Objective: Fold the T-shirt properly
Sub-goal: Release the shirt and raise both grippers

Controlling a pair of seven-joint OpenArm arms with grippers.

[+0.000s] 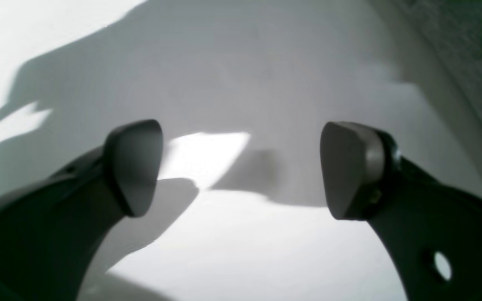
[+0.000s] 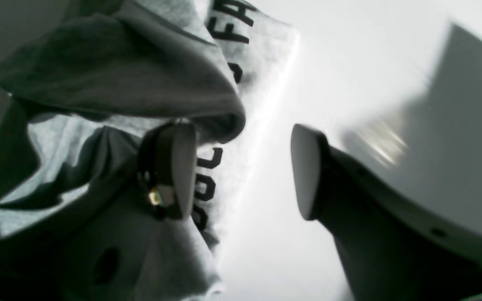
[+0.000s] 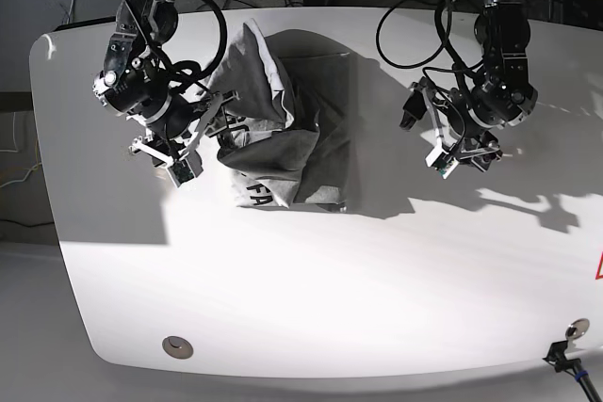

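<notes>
Toward the far-left part of the tabletop [image 3: 113, 308], the right pincer [image 3: 193, 138] hung at the left edge of the T-shirt [image 3: 292, 129], its jaws partly apart. In the right wrist view one fingertip [image 2: 178, 167] hovered well above the grey cloth beside the black lettering [image 2: 209, 175], the other fingertip [image 2: 306, 175] stood over bare white surface, and nothing was clamped between them. A loose fold [image 2: 140, 79] drooped above the nearer pad.

The T-shirt sat in the far middle of the tabletop as a crumpled, half-doubled heap, one flap thrown over the rest, lettering partly showing along its near-left edge.

Well to the right, nearer the far-right corner, the left pincer [image 3: 452, 129] hovered with jaws spread wide and empty; the left wrist view showed only shadowed white surface between its pads [image 1: 134, 167], with a strip of the cloth just visible at that view's upper right.

From here several things seemed likely to go wrong. If the right pincer closed where it stood, it might catch only the top layer or nothing at all, since just one jaw was over the cloth. A bite through the drooping fold as well would probably drag several layers together and bunch the heap tighter. With the left pincer so far off, a one-sided pull could slide the whole shirt toward the left edge instead of spreading it. Flattening looked not yet done, so any fold now would likely set in the wrinkles.
</notes>
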